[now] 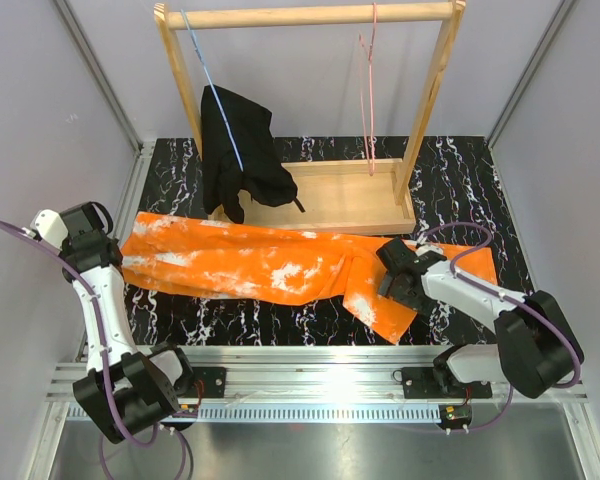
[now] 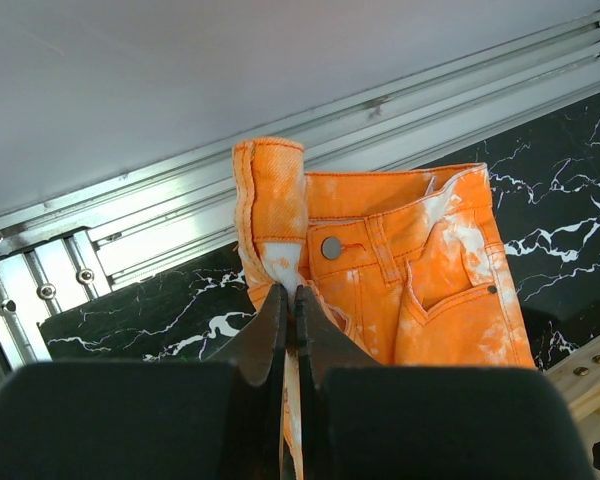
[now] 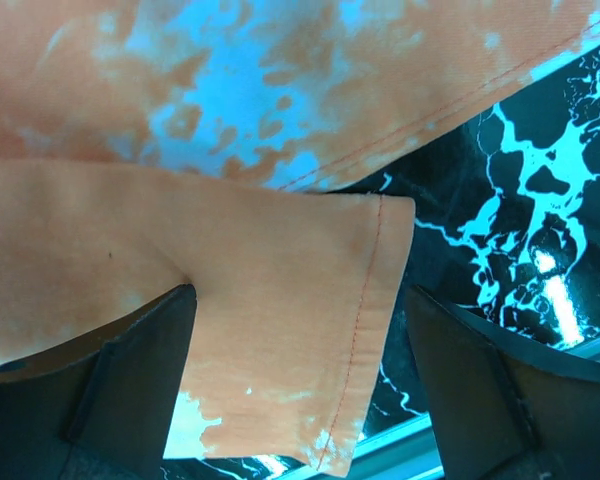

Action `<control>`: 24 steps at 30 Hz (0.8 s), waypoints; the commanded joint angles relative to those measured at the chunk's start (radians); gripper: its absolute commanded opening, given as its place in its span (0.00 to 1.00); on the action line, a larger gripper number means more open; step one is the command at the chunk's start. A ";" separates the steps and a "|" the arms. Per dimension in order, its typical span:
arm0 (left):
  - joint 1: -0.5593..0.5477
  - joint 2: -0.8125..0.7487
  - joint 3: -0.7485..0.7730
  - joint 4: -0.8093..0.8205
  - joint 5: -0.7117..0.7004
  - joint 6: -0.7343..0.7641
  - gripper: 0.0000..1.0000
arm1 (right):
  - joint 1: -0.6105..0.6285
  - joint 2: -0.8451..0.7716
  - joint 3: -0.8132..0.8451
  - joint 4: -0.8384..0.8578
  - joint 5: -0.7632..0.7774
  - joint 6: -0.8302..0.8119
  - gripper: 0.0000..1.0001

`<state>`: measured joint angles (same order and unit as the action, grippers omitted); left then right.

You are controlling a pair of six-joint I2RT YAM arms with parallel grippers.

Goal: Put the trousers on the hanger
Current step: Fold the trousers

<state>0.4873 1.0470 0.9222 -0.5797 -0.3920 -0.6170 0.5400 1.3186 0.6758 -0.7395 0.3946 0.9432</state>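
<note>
The orange trousers (image 1: 250, 262) with white blotches lie stretched across the black marble table, waist at the left, leg ends at the right. My left gripper (image 1: 120, 252) is shut on a lifted fold of the waistband (image 2: 275, 200), beside the button, with cloth pinched between its tips (image 2: 288, 295). My right gripper (image 1: 388, 276) stands open over a leg end. The hem (image 3: 365, 300) lies between its wide-spread fingers (image 3: 140, 370), which are not closed on it. The pink hanger (image 1: 368, 100) hangs from the rack bar at the back right, with nothing on it.
A wooden rack (image 1: 310, 15) with a flat base (image 1: 350, 205) stands at the back centre. A black garment (image 1: 235, 150) hangs there on a light-blue hanger (image 1: 212, 85). An aluminium rail (image 1: 310, 360) runs along the near edge. Grey walls close both sides.
</note>
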 commanded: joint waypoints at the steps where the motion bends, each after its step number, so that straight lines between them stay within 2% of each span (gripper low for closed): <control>1: 0.008 -0.027 0.001 0.069 -0.001 0.017 0.00 | -0.038 0.001 -0.008 0.063 -0.016 0.008 0.93; 12: 0.008 -0.025 0.000 0.066 -0.005 0.017 0.00 | -0.090 0.087 -0.002 0.124 -0.062 -0.029 0.90; 16: 0.008 -0.027 0.000 0.067 -0.004 0.017 0.00 | -0.091 0.071 -0.010 0.123 -0.065 -0.027 0.79; 19: 0.008 -0.028 0.000 0.064 -0.007 0.017 0.00 | -0.092 0.068 -0.019 0.123 -0.076 -0.030 0.66; 20: 0.008 -0.028 0.000 0.064 -0.005 0.017 0.00 | -0.092 0.067 -0.022 0.123 -0.082 -0.030 0.55; 21: 0.008 -0.030 -0.002 0.066 -0.005 0.017 0.00 | -0.092 0.064 -0.027 0.123 -0.085 -0.030 0.49; 22: 0.008 -0.028 0.000 0.064 -0.004 0.017 0.00 | -0.092 0.051 -0.031 0.120 -0.091 -0.034 0.34; 24: 0.008 -0.027 0.000 0.066 -0.002 0.017 0.00 | -0.094 0.036 -0.028 0.100 -0.097 -0.035 0.21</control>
<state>0.4877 1.0466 0.9222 -0.5800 -0.3916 -0.6170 0.4568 1.3701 0.6716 -0.5961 0.3012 0.9150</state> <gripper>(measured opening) 0.019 0.270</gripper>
